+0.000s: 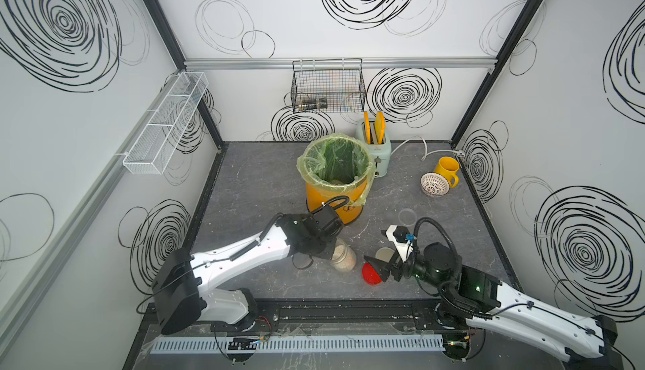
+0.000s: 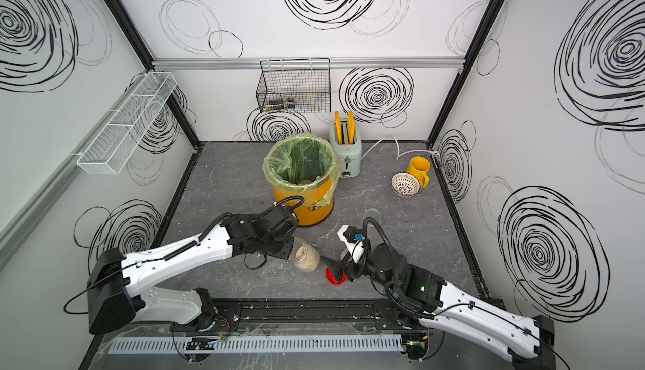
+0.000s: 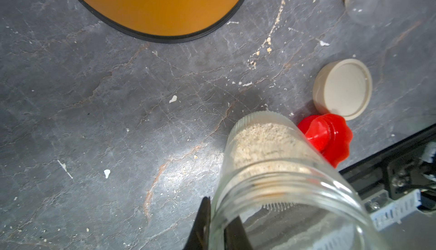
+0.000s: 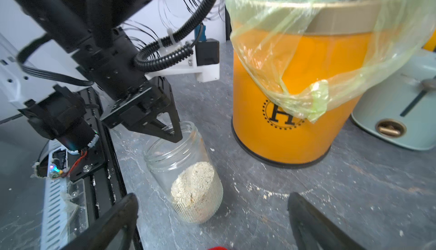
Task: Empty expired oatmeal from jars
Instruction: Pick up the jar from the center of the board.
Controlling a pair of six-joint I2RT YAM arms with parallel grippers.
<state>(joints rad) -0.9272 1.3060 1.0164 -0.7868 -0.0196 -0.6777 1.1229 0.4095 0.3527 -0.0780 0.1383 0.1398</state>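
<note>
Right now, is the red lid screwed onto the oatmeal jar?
No, the red lid lies on the table beside the open oatmeal jar.

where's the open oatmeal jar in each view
Top view: jar near the front edge, just left of the red lid.
Top view: same place.
Left wrist: close up, rim pinched by the left gripper.
Right wrist: beside the orange bin, rim pinched.
Shared landmark: the orange bin.
</note>
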